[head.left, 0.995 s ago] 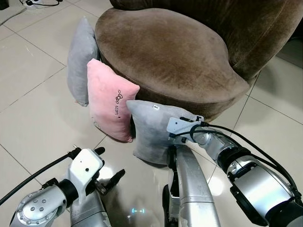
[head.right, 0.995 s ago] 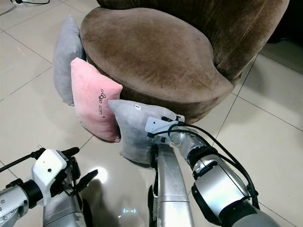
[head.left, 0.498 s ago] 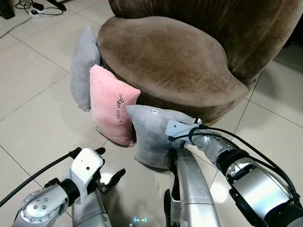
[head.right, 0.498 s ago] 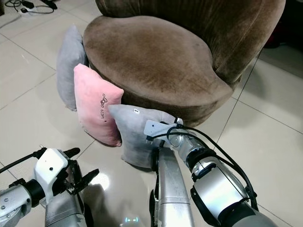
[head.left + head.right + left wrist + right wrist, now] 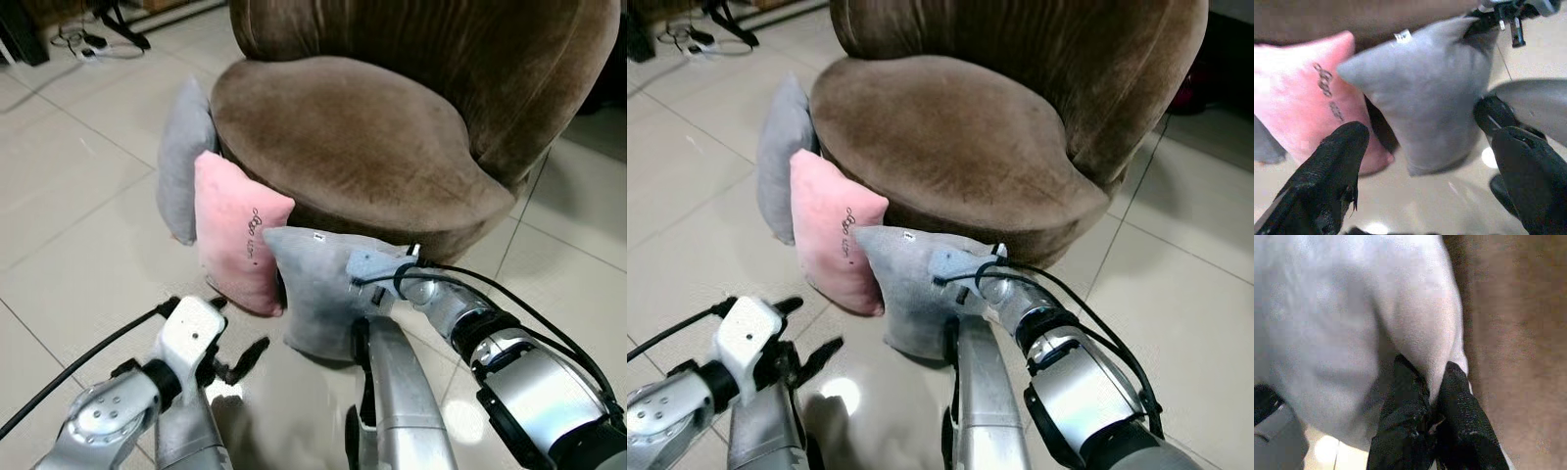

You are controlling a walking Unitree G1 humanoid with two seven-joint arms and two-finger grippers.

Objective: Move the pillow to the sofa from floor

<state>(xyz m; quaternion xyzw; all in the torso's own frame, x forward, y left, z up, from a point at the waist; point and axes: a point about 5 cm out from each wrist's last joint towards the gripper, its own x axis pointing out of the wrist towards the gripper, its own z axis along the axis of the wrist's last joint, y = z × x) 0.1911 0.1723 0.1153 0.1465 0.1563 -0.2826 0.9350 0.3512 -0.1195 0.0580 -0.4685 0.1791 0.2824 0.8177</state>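
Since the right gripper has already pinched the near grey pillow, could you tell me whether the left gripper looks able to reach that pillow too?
Probably yes: the left gripper is open and faces the grey pillow, with bare floor between them.

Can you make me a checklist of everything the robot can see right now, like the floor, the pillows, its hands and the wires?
Surface: pale tiled floor, glossy.
Job's things: near grey pillow upright on the floor against the brown sofa, seat bare.
Clutter: pink pillow and far grey pillow leaning on the sofa.
Grippers: right gripper pinching the near grey pillow's edge; left gripper open, short of it.
Cables: black wires along both arms; cords on the far floor.
Surroundings: black stand's legs at the far left.
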